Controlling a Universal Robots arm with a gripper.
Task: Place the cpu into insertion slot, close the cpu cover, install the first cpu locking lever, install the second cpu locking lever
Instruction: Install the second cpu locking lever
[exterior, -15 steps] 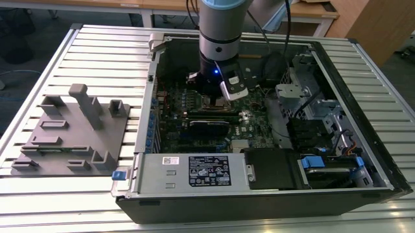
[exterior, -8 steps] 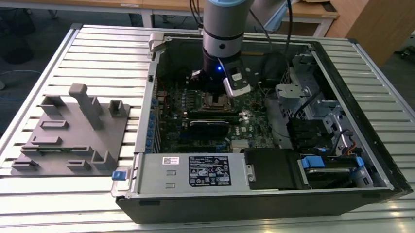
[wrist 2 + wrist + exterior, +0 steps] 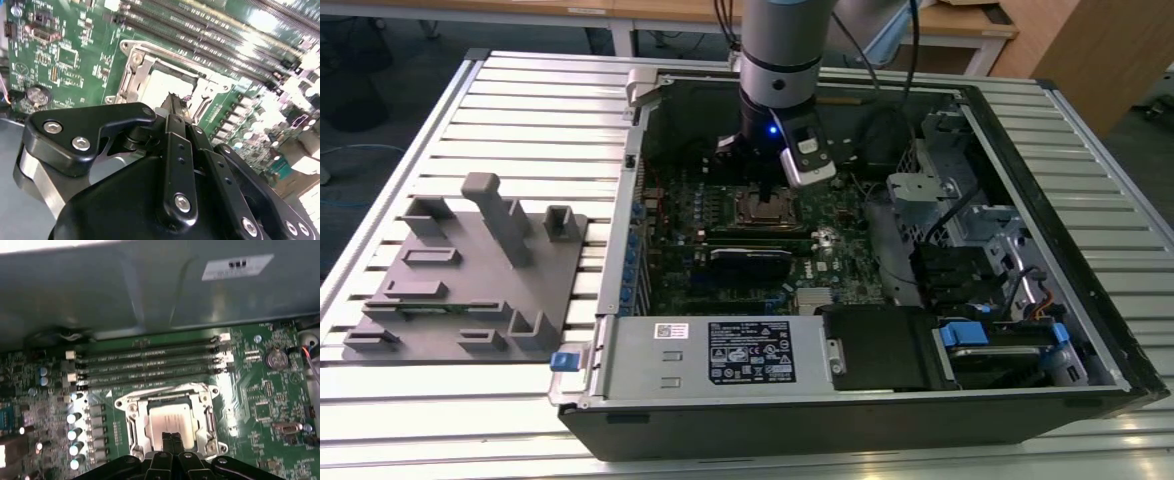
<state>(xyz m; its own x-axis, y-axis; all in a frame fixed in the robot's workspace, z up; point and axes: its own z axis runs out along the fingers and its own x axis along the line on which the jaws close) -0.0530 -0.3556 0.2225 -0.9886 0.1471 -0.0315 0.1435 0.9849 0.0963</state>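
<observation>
A slatted metal counter [image 3: 520, 110] carries an open computer case [image 3: 854, 400], lying on its side, with a grey fixture block [image 3: 467, 280] near the counter's edge at the exterior view's left.

The jaws [image 3: 171, 440] are seen drawn together, fingertips touching or nearly so, with nothing visibly held between them. They are poised directly over the insertion slot [image 3: 170, 417], the tips lying over the socket edge that faces away from the memory slots [image 3: 150, 362].

The cpu [image 3: 170, 419] is already seated in the insertion slot, its pale metal top exposed and flat. The shiny frame [image 3: 132, 75] around it is visible in both wrist views; whether this is the cpu cover lowered or only the socket rim cannot be told. The locking levers can be made out along the sides of the socket.

In the exterior view the arm [image 3: 781, 60] descends into the case near its far wall; the socket [image 3: 763, 207] is partly hidden by the wrist. The socket's near edge is cut off by the jaws in both wrist views. The green motherboard [image 3: 720, 290] surrounds the socket.
</observation>
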